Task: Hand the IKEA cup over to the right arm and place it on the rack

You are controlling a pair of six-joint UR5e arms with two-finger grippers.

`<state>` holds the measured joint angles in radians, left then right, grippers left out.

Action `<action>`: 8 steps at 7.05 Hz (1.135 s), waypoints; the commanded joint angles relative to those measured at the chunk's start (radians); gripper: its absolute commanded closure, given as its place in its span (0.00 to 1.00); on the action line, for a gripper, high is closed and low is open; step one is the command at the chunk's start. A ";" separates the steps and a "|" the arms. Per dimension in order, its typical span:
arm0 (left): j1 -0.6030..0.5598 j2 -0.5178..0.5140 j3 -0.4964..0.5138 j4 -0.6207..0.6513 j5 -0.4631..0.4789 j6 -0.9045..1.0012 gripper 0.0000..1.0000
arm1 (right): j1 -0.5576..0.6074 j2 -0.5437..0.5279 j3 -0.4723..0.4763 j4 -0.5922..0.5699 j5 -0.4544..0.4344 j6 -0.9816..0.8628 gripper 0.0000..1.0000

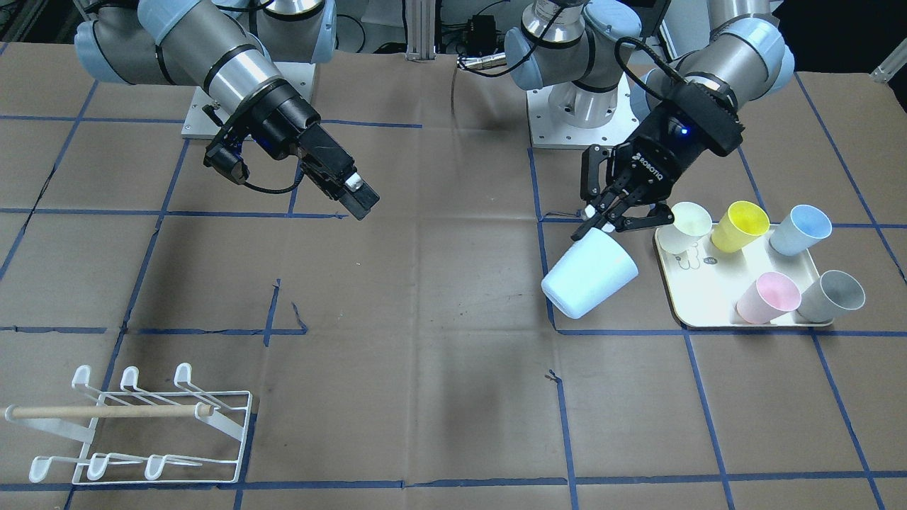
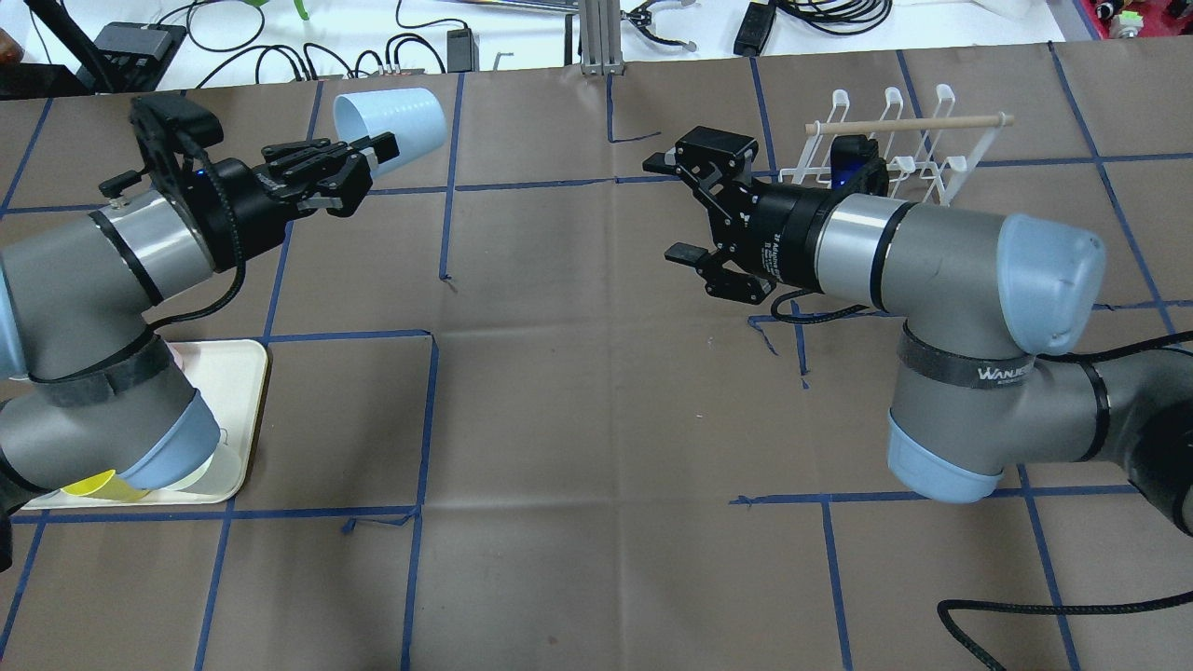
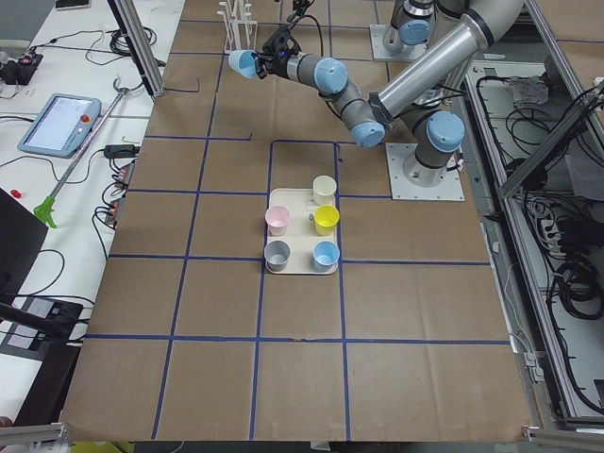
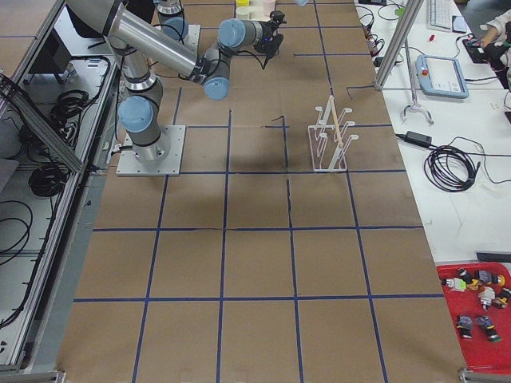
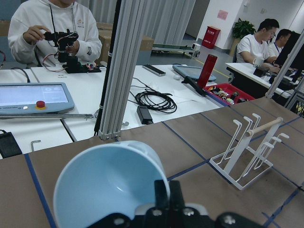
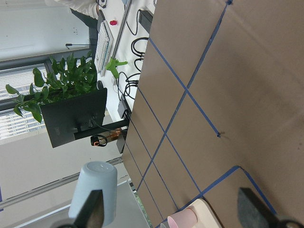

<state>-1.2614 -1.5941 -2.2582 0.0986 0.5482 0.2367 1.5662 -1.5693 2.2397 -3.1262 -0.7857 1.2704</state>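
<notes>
Pinching the wall of a pale blue tapered plastic cup [image 1: 589,273] at its rim, the left arm's black two-finger gripper [image 1: 615,211] has its fingers drawn in narrow on that cup; the left wrist view shows one finger inside the mouth and the cup's hollow facing the camera; the base points away from the wrist, and the cup hangs tipped on its side, clear of the brown paper-covered table [image 1: 439,297] with its blue tape grid.

Across the table, the right arm's black gripper [image 2: 678,207] stands spread wide with nothing between its fingers; its wrist view shows the two fingertips [image 6: 95,211] far apart at the frame's lower corners, and the blue cup beyond them; cup and right gripper are well apart, with bare paper between them in the overhead view.

The small white wire rack [image 1: 142,425] with hooked prongs and a light wooden dowel across it stands upright on the table at the right arm's end, near the edge farthest from the robot; in the overhead view it sits just behind the right wrist.

A cream rounded-corner tray [image 1: 708,320] lies on the table near the left gripper; it carries a cream cup [image 1: 689,225], a yellow cup [image 1: 740,225], a light blue cup [image 1: 801,230], a pink cup [image 1: 769,297] and a grey cup [image 1: 832,296], all upright with mouths up.
</notes>
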 commanded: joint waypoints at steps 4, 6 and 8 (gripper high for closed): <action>-0.142 0.017 -0.109 0.118 0.108 -0.034 1.00 | 0.000 0.032 -0.005 -0.005 -0.018 0.003 0.00; -0.183 -0.021 -0.135 0.191 0.096 -0.030 1.00 | 0.000 0.044 -0.003 -0.005 -0.017 0.006 0.00; -0.207 -0.032 -0.133 0.198 0.098 -0.046 1.00 | 0.000 0.045 -0.003 -0.006 -0.035 0.023 0.01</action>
<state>-1.4557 -1.6199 -2.3903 0.2898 0.6458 0.1997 1.5662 -1.5261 2.2358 -3.1312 -0.8094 1.2825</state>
